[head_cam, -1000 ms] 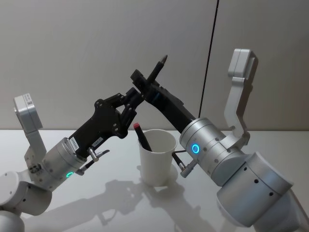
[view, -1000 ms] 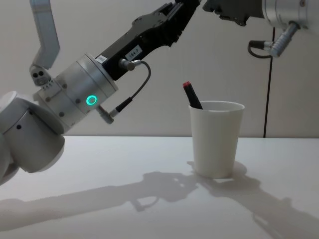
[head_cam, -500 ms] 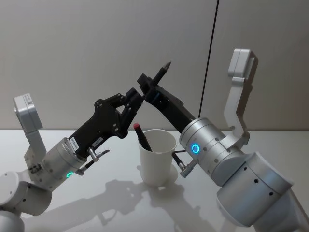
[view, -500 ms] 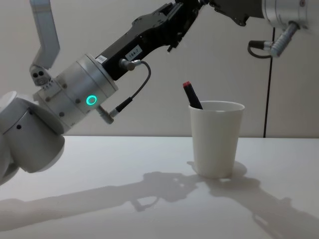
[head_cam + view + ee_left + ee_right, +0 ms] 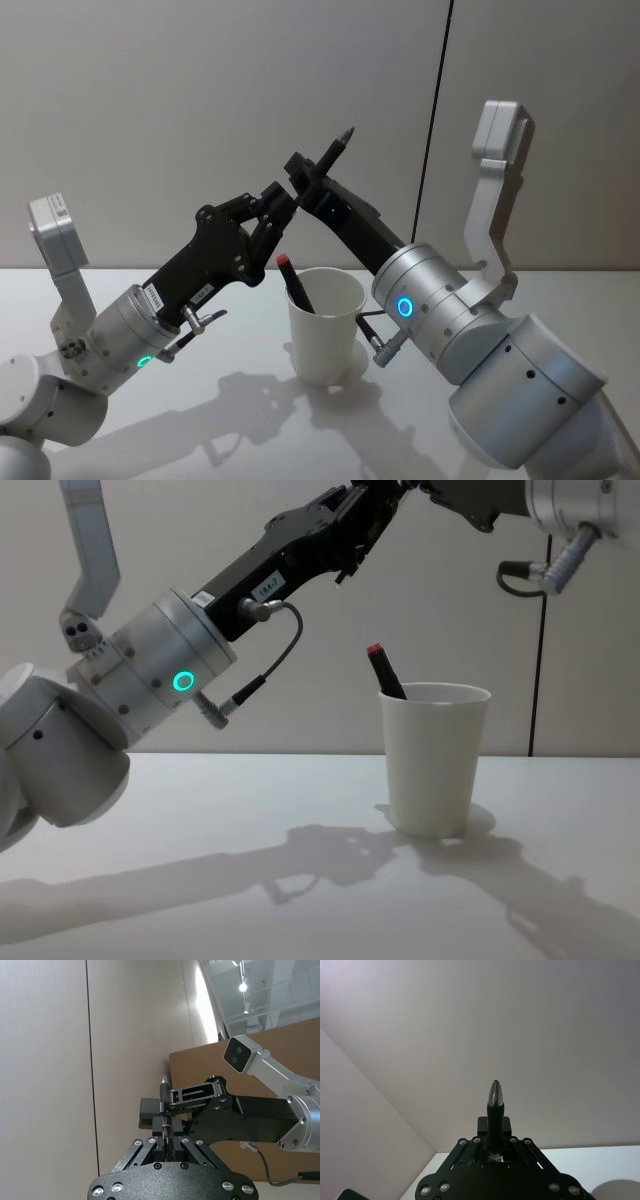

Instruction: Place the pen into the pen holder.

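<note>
White tabletop (image 5: 200, 400) under a plain grey wall; the pen holder (image 5: 326, 324), a white paper cup, stands upright near the middle, with a red-capped black marker (image 5: 293, 280) leaning inside toward 11 o'clock. Above the cup at 12 o'clock the two grippers meet. The right gripper (image 5: 310, 180) pinches a dark pen (image 5: 335, 146) with a silver cone tip, pointing up toward 1 o'clock. The left gripper (image 5: 280, 200) has its tips right at the pen's lower end; whether they are spread or pressed together, I cannot tell
</note>
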Robot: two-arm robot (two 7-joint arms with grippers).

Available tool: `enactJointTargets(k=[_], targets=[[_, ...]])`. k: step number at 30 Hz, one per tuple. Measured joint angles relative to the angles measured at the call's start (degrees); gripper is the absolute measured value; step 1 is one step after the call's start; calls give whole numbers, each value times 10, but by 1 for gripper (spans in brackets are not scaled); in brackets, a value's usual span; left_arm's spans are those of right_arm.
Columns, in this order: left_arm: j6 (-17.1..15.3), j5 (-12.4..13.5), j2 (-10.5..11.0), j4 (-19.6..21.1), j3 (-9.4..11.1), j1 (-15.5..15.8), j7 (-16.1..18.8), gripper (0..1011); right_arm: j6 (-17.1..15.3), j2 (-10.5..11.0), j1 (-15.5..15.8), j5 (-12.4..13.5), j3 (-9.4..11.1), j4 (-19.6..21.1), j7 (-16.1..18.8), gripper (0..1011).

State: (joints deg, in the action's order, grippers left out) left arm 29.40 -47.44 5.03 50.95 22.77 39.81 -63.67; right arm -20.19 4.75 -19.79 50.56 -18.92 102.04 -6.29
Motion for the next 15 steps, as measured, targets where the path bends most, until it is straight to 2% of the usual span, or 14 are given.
enactJointTargets(k=[13,15], targets=[[0,0,0,0,0,0,0,118,0,0,0,0,0,0,0,135],[0,0,0,0,0,0,0,161,0,0,0,0,0,0,0,135]])
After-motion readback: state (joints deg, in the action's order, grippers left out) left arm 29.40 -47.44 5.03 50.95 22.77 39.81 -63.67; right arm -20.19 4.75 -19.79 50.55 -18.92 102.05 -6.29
